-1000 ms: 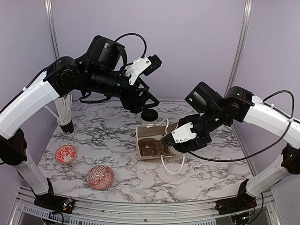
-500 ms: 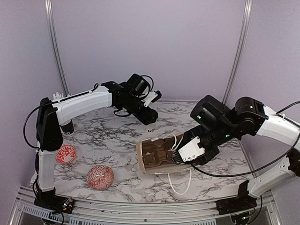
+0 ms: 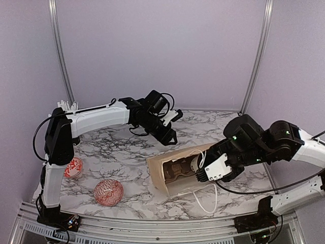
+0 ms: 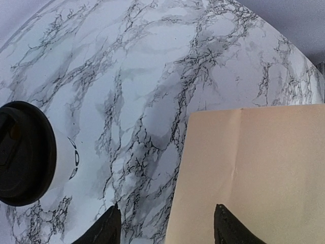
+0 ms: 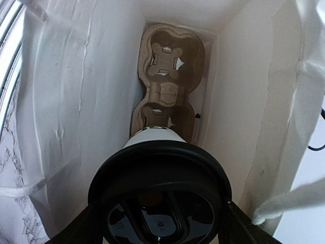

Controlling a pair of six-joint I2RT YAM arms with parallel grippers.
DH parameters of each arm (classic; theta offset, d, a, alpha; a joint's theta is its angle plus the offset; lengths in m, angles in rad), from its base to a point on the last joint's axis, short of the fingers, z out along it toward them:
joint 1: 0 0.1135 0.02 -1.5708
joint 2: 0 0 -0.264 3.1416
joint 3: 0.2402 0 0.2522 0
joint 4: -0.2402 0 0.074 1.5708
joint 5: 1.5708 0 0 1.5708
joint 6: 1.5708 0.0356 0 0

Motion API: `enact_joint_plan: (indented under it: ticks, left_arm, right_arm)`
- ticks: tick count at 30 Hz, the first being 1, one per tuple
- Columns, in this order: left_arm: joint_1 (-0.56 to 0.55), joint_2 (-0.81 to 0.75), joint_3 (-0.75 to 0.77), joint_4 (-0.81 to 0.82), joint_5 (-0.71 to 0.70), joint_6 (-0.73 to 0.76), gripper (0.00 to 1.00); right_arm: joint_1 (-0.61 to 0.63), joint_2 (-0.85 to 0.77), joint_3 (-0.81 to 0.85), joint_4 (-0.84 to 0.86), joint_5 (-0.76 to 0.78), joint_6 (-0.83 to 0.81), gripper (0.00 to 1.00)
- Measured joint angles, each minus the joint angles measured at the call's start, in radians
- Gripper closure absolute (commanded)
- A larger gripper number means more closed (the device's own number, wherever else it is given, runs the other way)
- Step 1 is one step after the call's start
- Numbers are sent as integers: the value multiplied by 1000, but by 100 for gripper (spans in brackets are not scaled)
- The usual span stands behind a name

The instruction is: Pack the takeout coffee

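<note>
Right gripper (image 5: 161, 223) is closed on the lidded cup (image 5: 160, 188): we see its dark fingers (image 5: 76, 235) pressed to either side of the round black lid, with a band of white paper wall showing beyond. It holds that cup inside the mouth of the paper bag (image 4: 254, 173), which stands on the marble table (image 4: 152, 76). At the bag's far end we find the carrier (image 5: 165, 71), brown moulded pulp, with two sockets in a row, the farther one empty with its four tabs plain to see. Left gripper (image 4: 170, 229) hangs over the table with its fingers well apart and nothing between them; below them we see only marble and the bag's tan edge. To its side the second cup (image 4: 30, 152) rests on the marble, near the bag but apart from it: black lid, white wall, a scrap of black lettering.

Much is hidden from us. The lidded cup covers most of the nearer socket, so we cannot tell whether its base touches the carrier. The second cup is cut off by the left wrist view's edge, its lettering too partial to read, and from above we cannot make it out. From above, the lidded cup is a pale patch among dark gripper parts. One white handle (image 3: 208, 201) loops out onto the table.
</note>
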Motion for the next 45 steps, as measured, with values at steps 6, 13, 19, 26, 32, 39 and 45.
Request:
enact_joint_plan:
  ticks: [6, 13, 19, 26, 32, 39, 45]
  left_arm:
    - [-22, 0, -85, 5, 25, -3, 39]
    - [-25, 0, -114, 8, 42, -2, 39]
    - [-26, 0, -115, 18, 42, -2, 36]
    - [-27, -19, -146, 43, 28, -6, 35]
    - [-27, -19, -154, 49, 47, -6, 36]
    - [-27, -19, -166, 60, 87, -5, 36]
    - [-28, -19, -169, 67, 113, -5, 37]
  right_arm:
    - [4, -26, -83, 78, 47, -35, 51]
    - [6, -7, -97, 182, 58, -19, 52]
    - [6, -8, -153, 227, 54, -23, 52]
    - [19, -32, -213, 222, 42, -26, 52]
    - [19, -33, -238, 243, 60, -20, 53]
    - [20, -31, -272, 307, 92, -25, 54]
    - [20, -10, -300, 378, 98, -40, 54]
